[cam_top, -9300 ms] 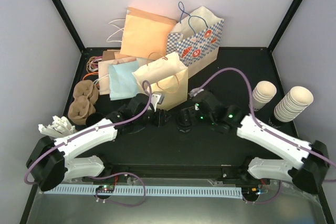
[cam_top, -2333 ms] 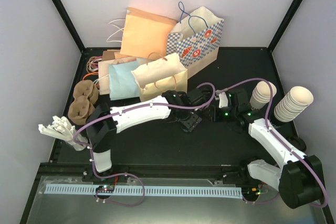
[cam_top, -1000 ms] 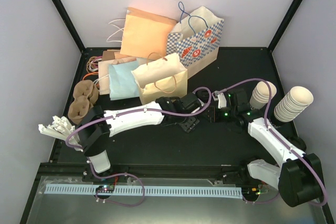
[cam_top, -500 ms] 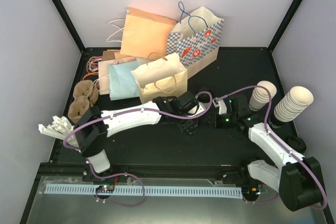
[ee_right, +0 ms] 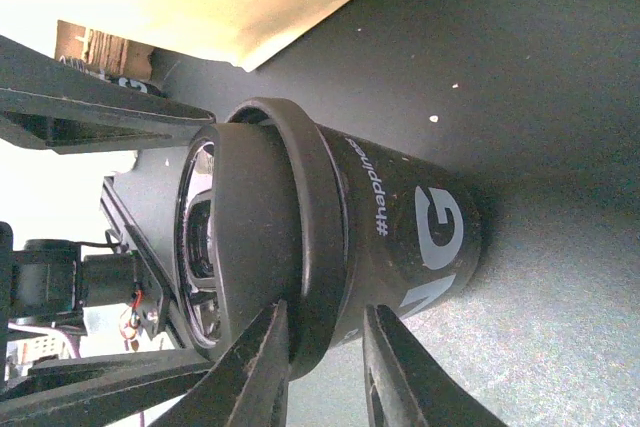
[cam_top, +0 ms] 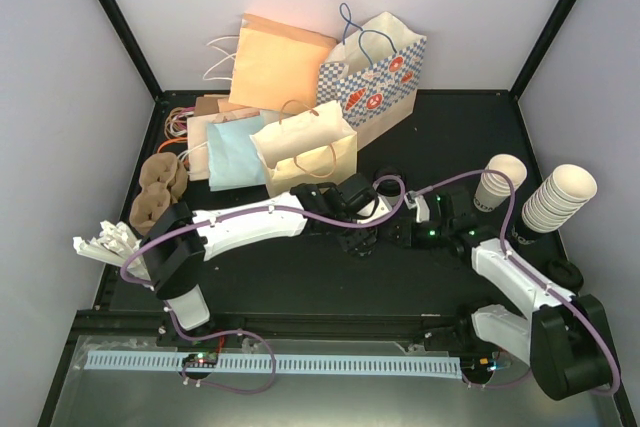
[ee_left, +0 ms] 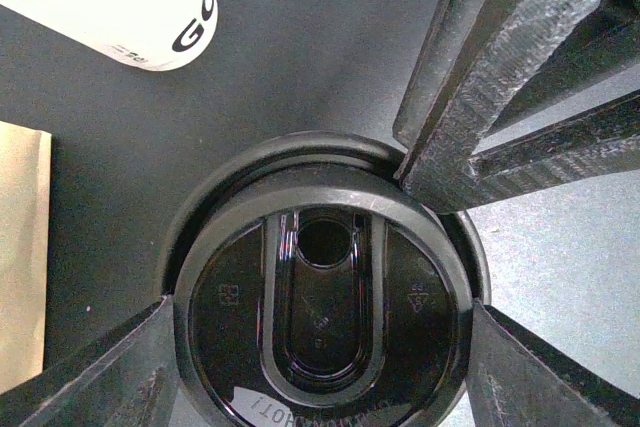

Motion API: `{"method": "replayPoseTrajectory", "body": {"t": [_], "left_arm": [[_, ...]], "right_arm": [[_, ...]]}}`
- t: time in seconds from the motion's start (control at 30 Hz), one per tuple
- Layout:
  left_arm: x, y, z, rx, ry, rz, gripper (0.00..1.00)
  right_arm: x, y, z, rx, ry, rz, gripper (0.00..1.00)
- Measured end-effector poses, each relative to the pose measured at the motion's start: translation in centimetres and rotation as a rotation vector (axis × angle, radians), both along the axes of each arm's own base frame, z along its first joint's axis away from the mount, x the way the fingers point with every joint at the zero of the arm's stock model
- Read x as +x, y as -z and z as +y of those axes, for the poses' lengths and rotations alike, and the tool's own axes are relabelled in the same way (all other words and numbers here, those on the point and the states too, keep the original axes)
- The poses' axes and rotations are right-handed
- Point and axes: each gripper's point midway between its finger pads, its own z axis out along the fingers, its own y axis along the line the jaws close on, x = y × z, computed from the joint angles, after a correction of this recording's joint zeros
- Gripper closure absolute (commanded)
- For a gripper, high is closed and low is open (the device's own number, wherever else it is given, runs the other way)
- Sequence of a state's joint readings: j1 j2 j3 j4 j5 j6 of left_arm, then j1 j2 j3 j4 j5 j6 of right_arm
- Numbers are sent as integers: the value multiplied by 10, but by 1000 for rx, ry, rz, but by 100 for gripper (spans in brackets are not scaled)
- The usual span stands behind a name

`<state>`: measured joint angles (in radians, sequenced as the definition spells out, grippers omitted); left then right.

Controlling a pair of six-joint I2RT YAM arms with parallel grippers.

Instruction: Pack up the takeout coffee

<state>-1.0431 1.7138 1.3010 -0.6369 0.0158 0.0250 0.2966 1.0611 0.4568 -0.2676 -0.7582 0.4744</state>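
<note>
The takeout coffee here is a black cup (ee_right: pixel 410 222) with pale lettering and a black lid (ee_left: pixel 320 317). It stands on the dark mat in front of the cream paper bag (cam_top: pixel 305 152). My left gripper (ee_left: pixel 320 347) comes down from above, its wide-set fingers (ee_left: pixel 120 367) pressed against both sides of the lid. My right gripper (ee_right: pixel 325 357) reaches in from the right at lid height. One finger sits on the lid's crown and the other on the cup wall, so they pinch the rim between them. From above, both gripper heads (cam_top: pixel 375 227) hide the cup.
A white cup with black lettering (ee_left: pixel 130 2) lies just beyond the lid, near the cream bag. Flat bags (cam_top: pixel 235 142) and a checked bag (cam_top: pixel 375 77) fill the back left. Stacked lidless cups (cam_top: pixel 558 195) stand at the right edge, and brown cup carriers (cam_top: pixel 158 192) at the left.
My right gripper has moved slightly right and nearer, down to the lidded cup, and its fingers have narrowed. The left gripper has moved right and turned to reach the lid.
</note>
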Motion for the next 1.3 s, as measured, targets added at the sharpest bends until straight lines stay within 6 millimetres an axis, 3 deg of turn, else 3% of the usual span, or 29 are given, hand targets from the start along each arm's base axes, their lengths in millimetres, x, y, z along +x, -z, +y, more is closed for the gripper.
{"method": "replayPoseTrajectory", "body": {"t": [0.17,0.9,1.3], "left_arm": [[1,0,0,0,0,-2,42],[1,3,1,5,9,-6,43],[0,2,-4,-18,20,-5,43]], "right_arm": [[1,2,1,38,-3,-8,82],[-2,12,4,170,16,11,83],[-1,5,-5,103,79,25,75]]}}
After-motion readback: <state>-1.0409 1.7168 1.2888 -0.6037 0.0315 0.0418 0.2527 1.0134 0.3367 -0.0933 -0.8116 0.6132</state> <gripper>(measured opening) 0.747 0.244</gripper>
